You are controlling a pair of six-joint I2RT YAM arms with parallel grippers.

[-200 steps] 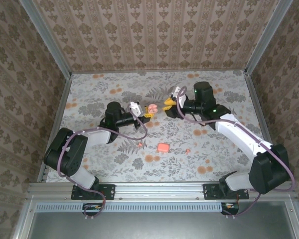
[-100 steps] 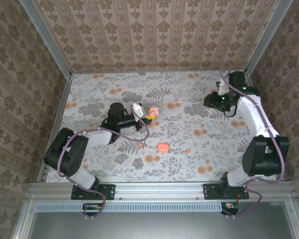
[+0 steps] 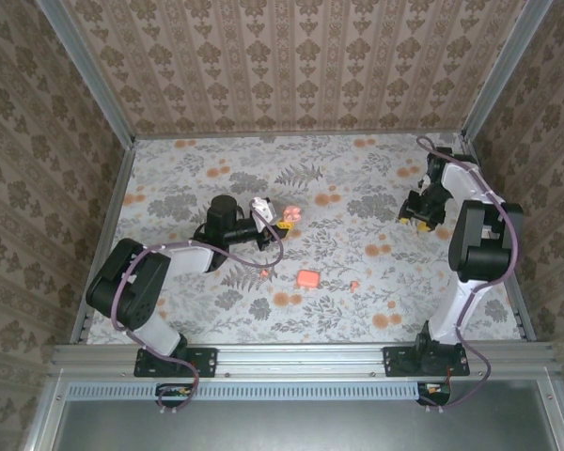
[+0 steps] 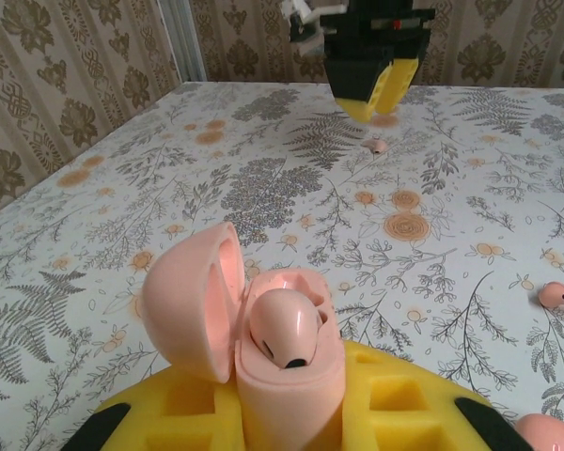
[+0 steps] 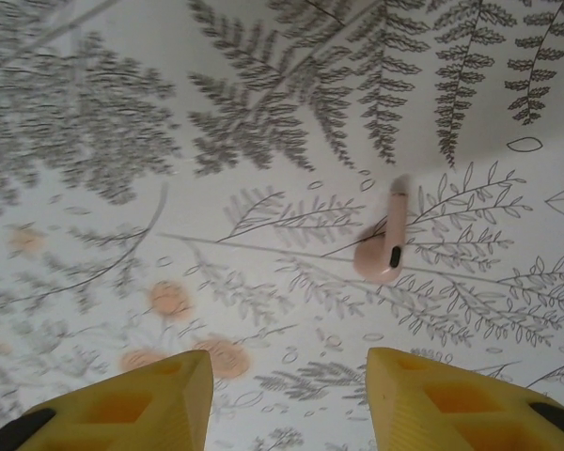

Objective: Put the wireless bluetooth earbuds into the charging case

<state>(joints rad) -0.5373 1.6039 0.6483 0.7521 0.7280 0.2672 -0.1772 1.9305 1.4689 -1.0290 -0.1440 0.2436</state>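
Charging case (image 4: 263,362): salmon-pink, lid swung open toward 12 o'clock. Stands upright in the left gripper (image 3: 280,220), whose fingers (image 4: 395,418) are closed tight on its base. Sits near the table (image 3: 188,169) centre, toward 11 o'clock in the top view.
Seated earbud (image 4: 284,331): one, in the case's well.
Right gripper (image 5: 284,381): at 3 o'clock, fingers partly spread, holding nothing.
Loose earbud (image 5: 383,246): on the table, below that gripper.
Coral speck (image 3: 266,272): 7 o'clock of the case, possibly another earbud.

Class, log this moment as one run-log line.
left gripper: shut on open pink plastic charging case | right gripper: open above loose pink earbud on table
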